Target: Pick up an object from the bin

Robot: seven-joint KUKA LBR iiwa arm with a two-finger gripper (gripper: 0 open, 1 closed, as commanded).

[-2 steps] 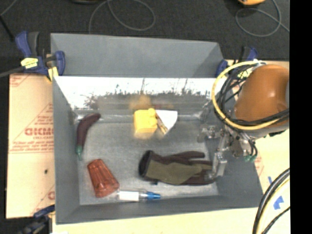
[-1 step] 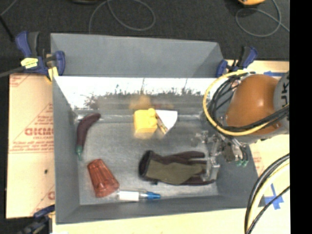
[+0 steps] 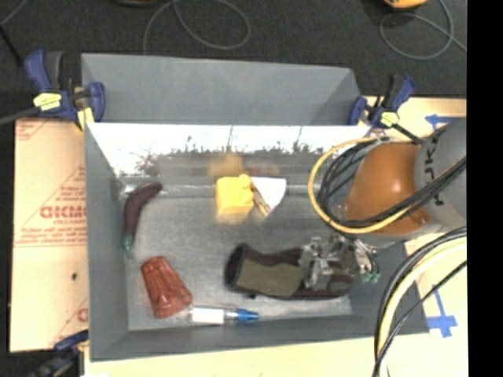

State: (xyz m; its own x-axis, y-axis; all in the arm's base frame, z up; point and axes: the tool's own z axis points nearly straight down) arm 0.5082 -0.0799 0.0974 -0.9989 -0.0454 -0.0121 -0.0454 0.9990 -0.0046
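My gripper reaches down at the bin's right side, its fingers pressed onto the right end of a dark olive-and-maroon cloth pouch that lies along the front middle of the floor. The fingers sit among the pouch's dark folds, so how they stand is unclear. A white marker with a blue cap lies just in front of the pouch, near the front wall.
A yellow block with a white wedge-shaped piece beside it sits at the back middle. A dark purple eggplant toy lies at the left wall, and a red ribbed plastic cup lies on its side at the front left.
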